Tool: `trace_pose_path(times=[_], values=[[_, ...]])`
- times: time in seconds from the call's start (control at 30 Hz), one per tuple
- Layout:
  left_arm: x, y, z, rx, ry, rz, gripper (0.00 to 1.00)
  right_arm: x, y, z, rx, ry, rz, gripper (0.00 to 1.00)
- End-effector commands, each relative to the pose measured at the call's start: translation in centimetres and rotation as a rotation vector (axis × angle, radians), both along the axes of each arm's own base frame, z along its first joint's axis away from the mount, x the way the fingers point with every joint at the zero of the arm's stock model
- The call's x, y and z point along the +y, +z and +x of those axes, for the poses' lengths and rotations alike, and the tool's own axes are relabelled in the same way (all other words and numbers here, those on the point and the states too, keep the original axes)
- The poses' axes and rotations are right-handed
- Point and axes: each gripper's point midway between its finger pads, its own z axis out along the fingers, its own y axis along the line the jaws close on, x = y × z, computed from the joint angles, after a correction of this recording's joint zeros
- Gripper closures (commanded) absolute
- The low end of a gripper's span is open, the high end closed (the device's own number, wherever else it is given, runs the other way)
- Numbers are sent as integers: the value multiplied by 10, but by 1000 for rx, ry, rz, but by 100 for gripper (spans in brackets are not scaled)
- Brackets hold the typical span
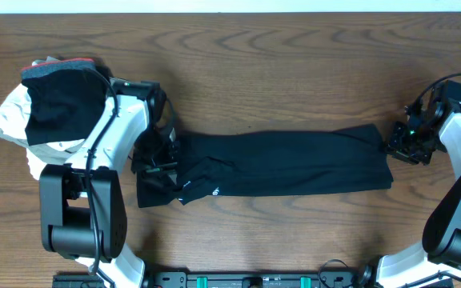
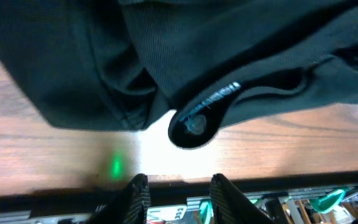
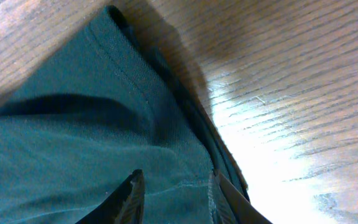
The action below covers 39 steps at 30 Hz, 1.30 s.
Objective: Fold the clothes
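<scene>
The black garment is laid across the middle of the wooden table as one long, narrow band running left to right. Its small strip of white lettering is turned up near the near-left edge. The long sides appear to be doubled inward already, so the lengthwise fold is judged done. The right end is squared off fairly cleanly, while the left end is bunched and rumpled.

The left gripper is placed at the band's left end. In its wrist view the fingers are seen parted with only the table edge between them, so nothing is held. The right gripper is set at the right end. Its fingers are likewise spread, with flat fabric visible beyond the gap but no pinched fold to be seen, and the cloth is judged released.

What is left, by this reading, is the crosswise folding: the ends are to be brought over one another until a compact packet is made, and the left end is likely to need smoothing first. A pile of other garments is heaped at the far left, well apart from the band.
</scene>
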Motion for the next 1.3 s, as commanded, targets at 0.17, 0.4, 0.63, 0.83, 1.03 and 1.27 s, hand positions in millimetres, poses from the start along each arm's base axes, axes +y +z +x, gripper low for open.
trace_pose_path(times=[0.17,0.4,0.63,0.83,1.03,1.27], values=[[-11,-36,-19,24,31,-65,63,-4,4,3,-17,-1,-9,67],[-14,-47,-8,-39,32,-83,69,-4,4,3,-17,-1,-9,67],[-14,-47,-7,-43,32,-84,94,-4,4,3,-17,-1,-10,67],[-16,-34,8,-102,30,-91,94,-4,4,3,-19,-1,-10,67],[-18,-4,35,-291,21,-109,94,-4,4,4,-23,-1,-12,67],[-6,6,58,-429,26,-36,94,-5,4,5,-27,-1,-13,67]])
